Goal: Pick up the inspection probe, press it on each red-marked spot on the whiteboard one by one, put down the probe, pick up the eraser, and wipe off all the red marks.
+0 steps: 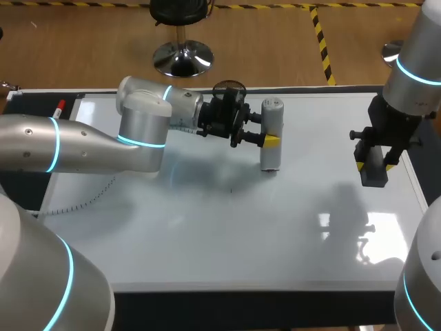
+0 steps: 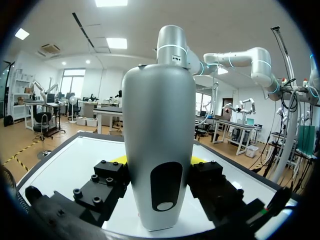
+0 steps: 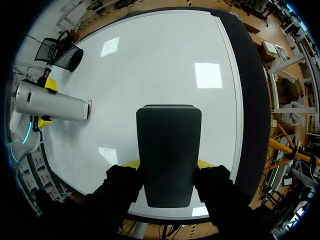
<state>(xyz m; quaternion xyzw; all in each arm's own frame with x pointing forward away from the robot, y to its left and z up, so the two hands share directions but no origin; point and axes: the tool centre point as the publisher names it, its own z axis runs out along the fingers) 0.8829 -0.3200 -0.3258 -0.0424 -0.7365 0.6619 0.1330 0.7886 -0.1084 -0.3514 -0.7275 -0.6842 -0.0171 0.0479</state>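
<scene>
The silver-grey inspection probe (image 1: 271, 131) stands upright with its lower end on the whiteboard (image 1: 207, 234), back of centre. My left gripper (image 1: 265, 129) is shut on it from both sides. In the left wrist view the probe (image 2: 159, 125) fills the space between the fingers of that gripper (image 2: 159, 162). My right gripper (image 1: 374, 165) hangs over the board's right edge, shut on the dark grey eraser (image 1: 373, 177). From the right wrist, the eraser (image 3: 169, 145) sits between its fingers, and the probe (image 3: 50, 106) shows off to the left with a small red mark (image 3: 90, 105) at its tip.
A black mesh cup (image 1: 229, 90) stands at the board's back edge just behind the left gripper. A red marker (image 1: 59, 108) lies at the back left corner. A tiny dark speck (image 1: 231, 189) is on the board in front of the probe.
</scene>
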